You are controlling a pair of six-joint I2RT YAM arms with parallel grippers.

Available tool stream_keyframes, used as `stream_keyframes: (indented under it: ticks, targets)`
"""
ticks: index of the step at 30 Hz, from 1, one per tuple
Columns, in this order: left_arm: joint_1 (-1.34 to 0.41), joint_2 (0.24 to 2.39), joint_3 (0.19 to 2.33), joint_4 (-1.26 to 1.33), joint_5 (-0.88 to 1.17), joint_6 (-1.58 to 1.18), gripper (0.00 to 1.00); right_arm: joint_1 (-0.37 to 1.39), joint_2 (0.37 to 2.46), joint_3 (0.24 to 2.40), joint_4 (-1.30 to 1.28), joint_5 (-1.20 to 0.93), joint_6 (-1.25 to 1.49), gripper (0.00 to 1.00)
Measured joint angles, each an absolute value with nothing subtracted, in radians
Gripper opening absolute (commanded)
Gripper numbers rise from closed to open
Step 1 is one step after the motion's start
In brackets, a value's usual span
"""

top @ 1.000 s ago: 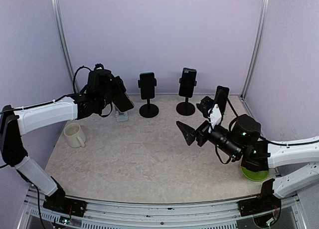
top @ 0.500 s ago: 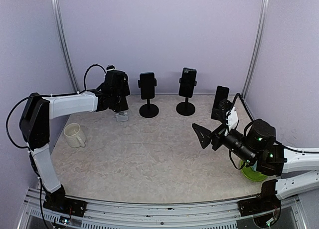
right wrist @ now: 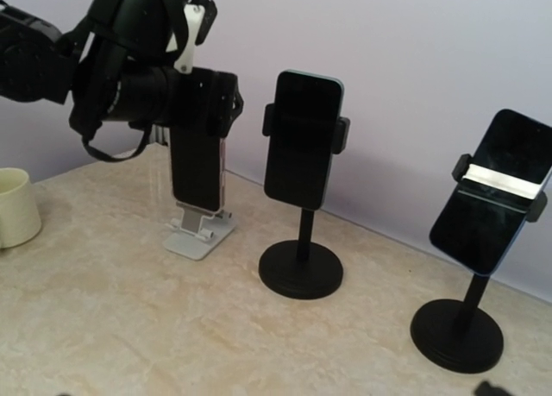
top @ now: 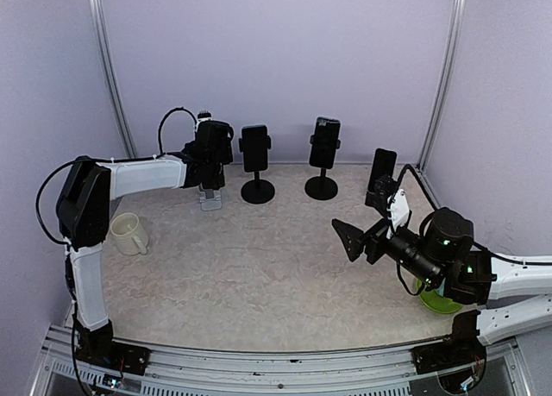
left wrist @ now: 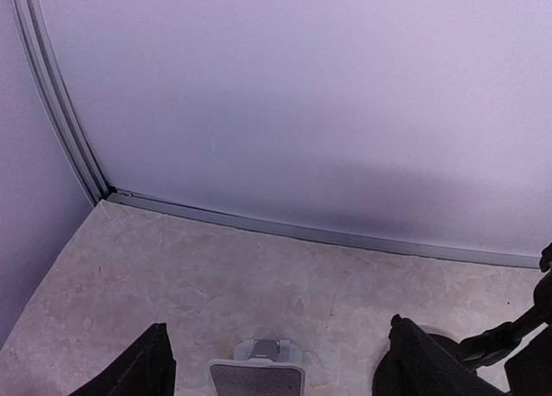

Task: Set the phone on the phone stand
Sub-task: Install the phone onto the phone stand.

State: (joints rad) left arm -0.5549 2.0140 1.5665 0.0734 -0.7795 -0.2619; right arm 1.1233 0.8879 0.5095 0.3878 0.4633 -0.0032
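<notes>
A black slab-shaped smartphone [right wrist: 197, 167] is held upright by the left gripper [right wrist: 198, 111], its jaws clamped on the upper sides. The lower edge is seen at the small silver folding phone stand [right wrist: 200, 235] directly beneath that gripper, though contact cannot be told. The right gripper [top: 369, 225] is shown spread wide and empty, well apart from both.

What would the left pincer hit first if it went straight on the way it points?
The back wall, ahead of the left pincer; the small silver stand is below the phone it grips. Whether they already touch is unclear.
</notes>
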Motion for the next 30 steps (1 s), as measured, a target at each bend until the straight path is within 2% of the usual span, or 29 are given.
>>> stream_keyframes:
  ticks: [30]
  targets:
    - [-0.512, 2.091, 1.576, 0.078, -0.774, -0.247, 0.17, 1.124, 0.909, 0.509, 0.385, 0.469, -0.005, 1.00]
